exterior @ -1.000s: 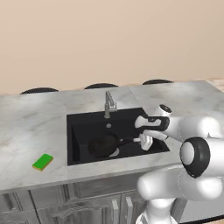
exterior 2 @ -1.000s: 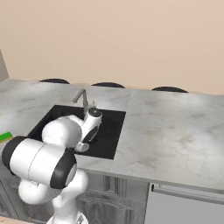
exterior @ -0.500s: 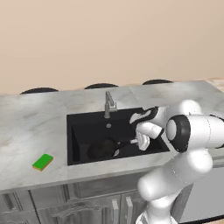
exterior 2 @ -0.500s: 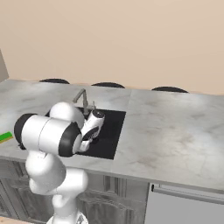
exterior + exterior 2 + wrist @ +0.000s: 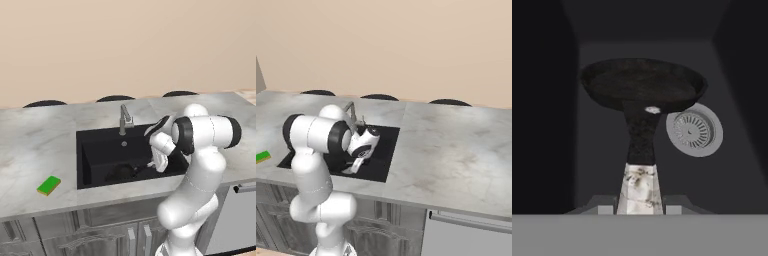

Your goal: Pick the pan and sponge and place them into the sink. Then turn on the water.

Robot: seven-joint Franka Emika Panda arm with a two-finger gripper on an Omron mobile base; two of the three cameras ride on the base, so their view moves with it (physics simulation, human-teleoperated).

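1. Bright green on top, yellow beneath: sponge (image 5: 49,185) lying flat on the marble counter (image 5: 35,150), well left of the sink (image 5: 95,145) and near the counter's front edge; showing again as a green sliver (image 5: 262,157) at the far left of the right base view, also left of the sink (image 5: 387,150).
2. Sitting inside the sink, low in the front part of the basin: black pan (image 5: 121,173), hard to separate from the dark walls in the left base view.
3. Standing at the sink's back rim, behind the pan: grey faucet (image 5: 124,119), spout reaching forward over the basin; appearing too in the right base view (image 5: 351,111), partly behind the arm.
4. Reaching down into the sink's right half, wrist bent over the rim: gripper (image 5: 152,164), also dipping into the basin in the right base view (image 5: 352,167).
5. Closing on the pan handle in the hand view: gripper (image 5: 640,207), pale handle end (image 5: 639,190) rising between the two tips, jaws clenched on it.
6. Hanging beyond the handle, toward the sink's far wall: pan bowl (image 5: 643,85), looking tilted, its rim overlapping the silver drain (image 5: 693,130) just right of it on the sink floor (image 5: 602,160).
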